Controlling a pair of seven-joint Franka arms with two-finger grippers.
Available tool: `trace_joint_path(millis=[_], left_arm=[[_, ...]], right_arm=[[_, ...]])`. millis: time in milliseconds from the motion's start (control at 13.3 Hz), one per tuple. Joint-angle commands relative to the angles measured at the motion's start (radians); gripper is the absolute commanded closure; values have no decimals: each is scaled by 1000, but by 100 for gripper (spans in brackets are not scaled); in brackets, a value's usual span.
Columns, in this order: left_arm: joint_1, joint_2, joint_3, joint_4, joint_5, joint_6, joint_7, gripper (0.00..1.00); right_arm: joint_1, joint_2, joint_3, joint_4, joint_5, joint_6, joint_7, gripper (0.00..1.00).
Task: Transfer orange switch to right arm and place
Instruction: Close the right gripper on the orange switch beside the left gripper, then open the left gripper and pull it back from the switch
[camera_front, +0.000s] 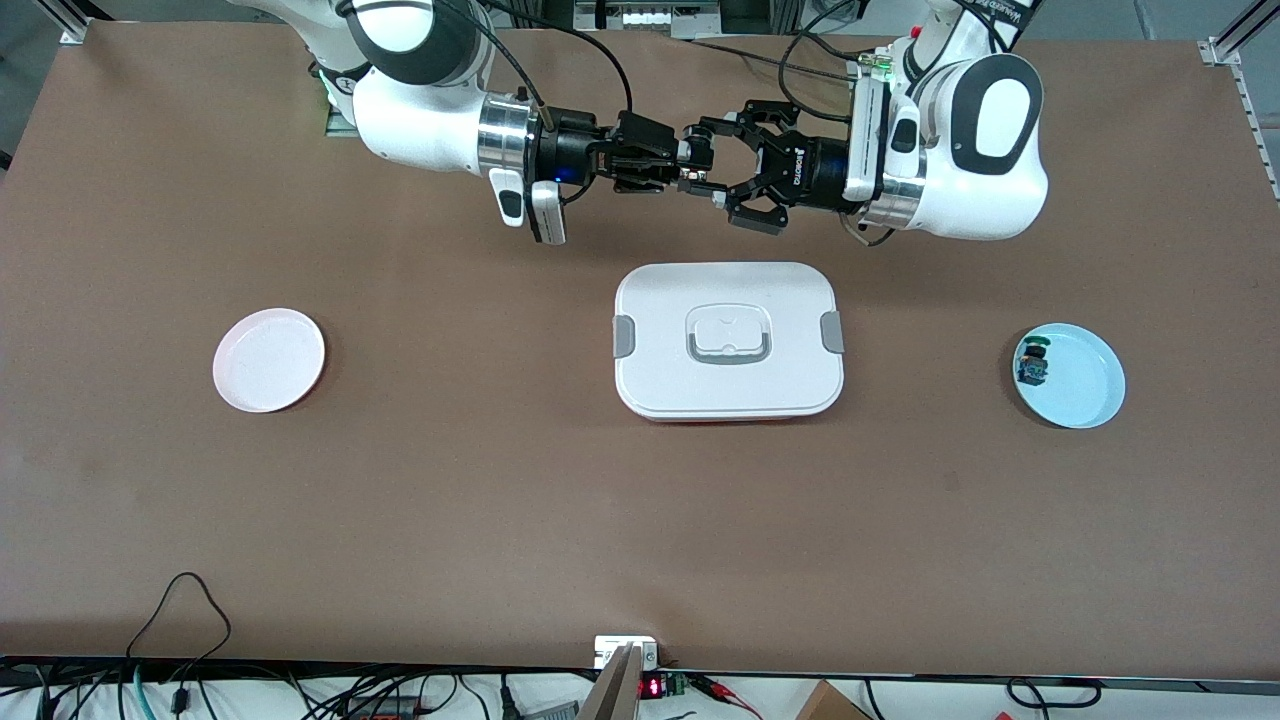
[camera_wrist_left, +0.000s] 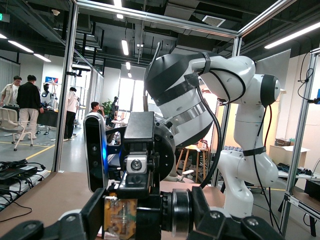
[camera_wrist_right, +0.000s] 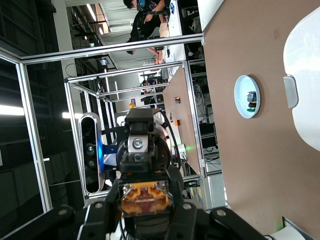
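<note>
We catch the handover at its midpoint: above the table, just past the white lidded box (camera_front: 729, 340) toward the robots' bases, the left gripper (camera_front: 712, 172) and the right gripper (camera_front: 668, 163) meet fingertip to fingertip, both clamped on the orange switch (camera_wrist_right: 145, 196). What remains, as we judge it, is the left's release and the placing, perhaps on the pink plate (camera_front: 269, 359), though nothing confirms that.

Orange switch (camera_wrist_right: 145, 196); white box (camera_front: 729, 340), grey clips; pink plate (camera_front: 268, 360); blue plate (camera_front: 1085, 385); brown table (camera_front: 500, 480).
</note>
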Motion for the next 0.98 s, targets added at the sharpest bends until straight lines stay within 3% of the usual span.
trace_joint_path(millis=[0, 75, 150, 450, 676, 826, 901], left_arm=[[13, -3, -15, 0, -32, 3, 29, 84], [15, -1, -15, 0, -32, 3, 24, 18], [16, 8, -15, 0, -32, -1, 18, 0], [30, 31, 0, 1, -29, -10, 23, 0], [142, 50, 3, 0, 5, -68, 27, 0], [252, 54, 3, 26, 115, -111, 17, 0], [293, 101, 3, 62, 208, -179, 16, 0]], right_arm=[[2, -14, 6, -9, 23, 7, -15, 88], [2, -14, 6, -9, 23, 7, -15, 89], [0, -17, 6, -9, 20, 8, -20, 88], [-4, -17, 6, -9, 20, 8, -18, 91], [-15, -22, 6, -10, 14, 2, -17, 92], [-16, -22, 6, -10, 11, 0, -18, 92], [-26, -22, 6, -10, 0, -3, -20, 93]])
